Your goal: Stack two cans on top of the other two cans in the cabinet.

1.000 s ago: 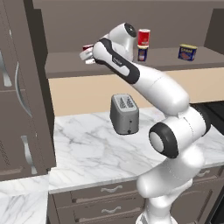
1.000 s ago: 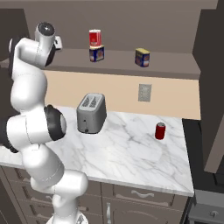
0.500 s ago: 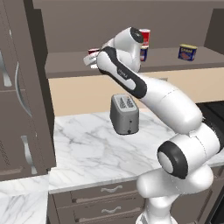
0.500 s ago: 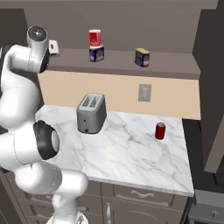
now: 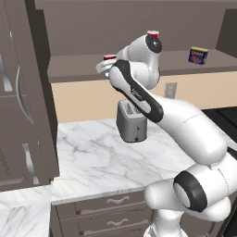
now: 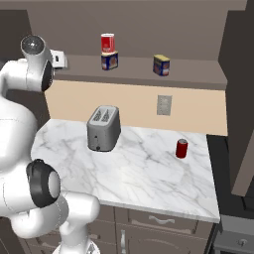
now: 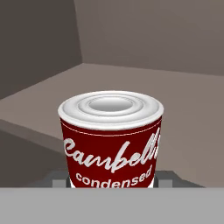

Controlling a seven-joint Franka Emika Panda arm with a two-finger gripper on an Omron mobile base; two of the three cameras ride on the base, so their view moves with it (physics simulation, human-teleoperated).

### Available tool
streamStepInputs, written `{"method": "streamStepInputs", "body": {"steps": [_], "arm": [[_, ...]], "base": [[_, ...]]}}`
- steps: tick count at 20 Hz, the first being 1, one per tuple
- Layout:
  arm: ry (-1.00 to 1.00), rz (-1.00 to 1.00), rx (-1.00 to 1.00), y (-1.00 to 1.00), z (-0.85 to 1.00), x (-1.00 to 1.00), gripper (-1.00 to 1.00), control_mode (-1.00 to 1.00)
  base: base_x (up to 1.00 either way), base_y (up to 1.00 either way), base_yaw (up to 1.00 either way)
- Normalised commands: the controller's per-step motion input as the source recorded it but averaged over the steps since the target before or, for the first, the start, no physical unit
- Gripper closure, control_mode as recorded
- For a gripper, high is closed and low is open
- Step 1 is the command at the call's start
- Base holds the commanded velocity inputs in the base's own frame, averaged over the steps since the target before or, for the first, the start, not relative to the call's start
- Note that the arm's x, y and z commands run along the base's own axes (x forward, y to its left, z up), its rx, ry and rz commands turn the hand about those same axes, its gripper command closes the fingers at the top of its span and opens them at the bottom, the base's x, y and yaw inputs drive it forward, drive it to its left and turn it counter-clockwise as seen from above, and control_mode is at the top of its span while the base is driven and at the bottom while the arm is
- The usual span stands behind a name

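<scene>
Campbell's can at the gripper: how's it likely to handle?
Campbell's can looks rigid metal, so likely won't deform between the fingers. Smooth label may slip in a light grip. Round and upright: if tipped on the cabinet shelf, it would probably roll.

The dark red round can with a white ribbed lid bears white script reading "Campbell" on its side, with "condensed" in smaller white letters below it.

a rendered kitchen: marble counter, toaster, drawers, wall outlet, dark wooden cabinet.
</scene>
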Motion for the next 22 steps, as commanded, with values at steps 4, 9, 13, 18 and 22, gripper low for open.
{"method": "streamStepInputs", "body": {"steps": [4,9,13,18,22], "arm": [[0.0,-0.18,0.0,-0.35,0.09,-0.35,1.0,-1.0],[0.0,-0.21,0.0,-0.36,0.11,-0.36,1.0,-1.0],[0.0,-0.21,0.0,-0.38,0.12,-0.32,1.0,-1.0],[0.0,-0.2,0.0,-0.4,0.17,-0.3,1.0,-1.0],[0.0,-0.17,0.0,-0.41,0.18,-0.25,1.0,-1.0]], "base": [[0.0,0.0,0.0],[0.0,0.0,0.0],[0.0,0.0,0.0],[0.0,0.0,0.0],[0.0,0.0,0.0]]}}
